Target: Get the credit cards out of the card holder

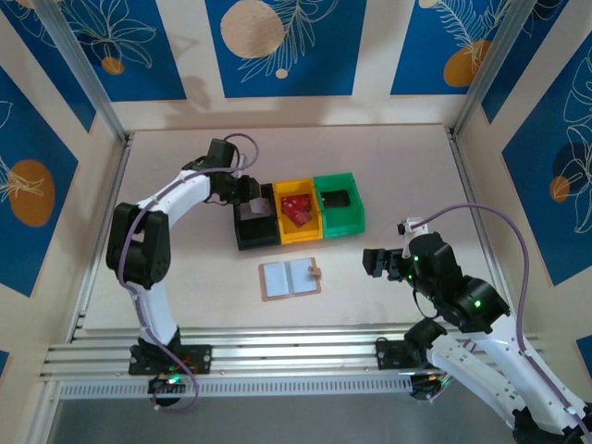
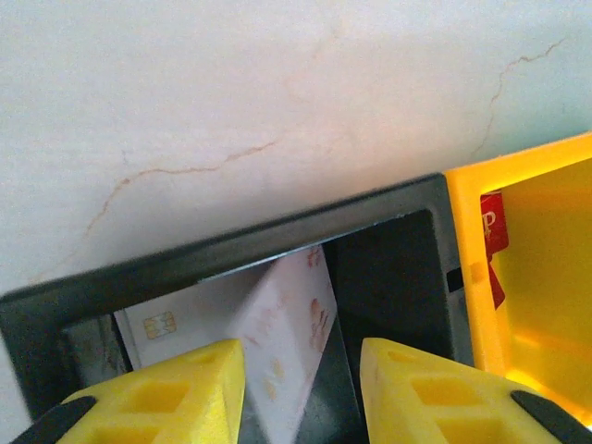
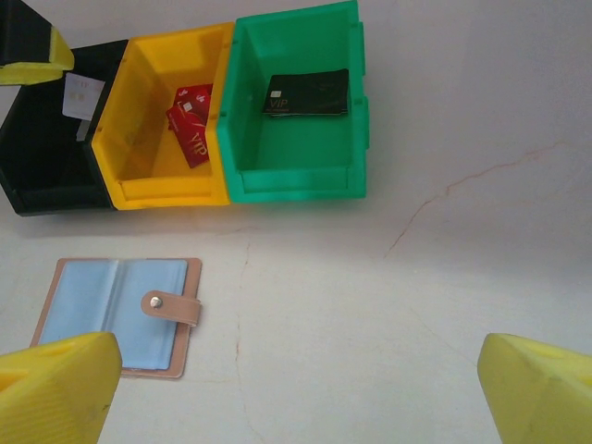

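Note:
The tan card holder (image 1: 289, 277) lies open and flat on the table, its snap tab to the right; in the right wrist view the card holder (image 3: 116, 314) shows pale blue pockets. My left gripper (image 1: 252, 199) hangs over the black bin (image 1: 242, 236), open. A white card (image 2: 277, 342) with faint red marks leans inside the black bin (image 2: 231, 245), in the gap between my left gripper's (image 2: 302, 356) fingers. A dark red card (image 3: 191, 120) lies in the yellow bin (image 3: 166, 190). A black card (image 3: 307, 93) lies in the green bin (image 3: 296, 180). My right gripper (image 3: 301, 370) is wide open over bare table.
The black, yellow (image 1: 298, 233) and green (image 1: 342, 222) bins stand side by side in a row behind the card holder. My right gripper (image 1: 375, 264) sits to the right of the holder, apart from it. Patterned blue walls close in the table on three sides.

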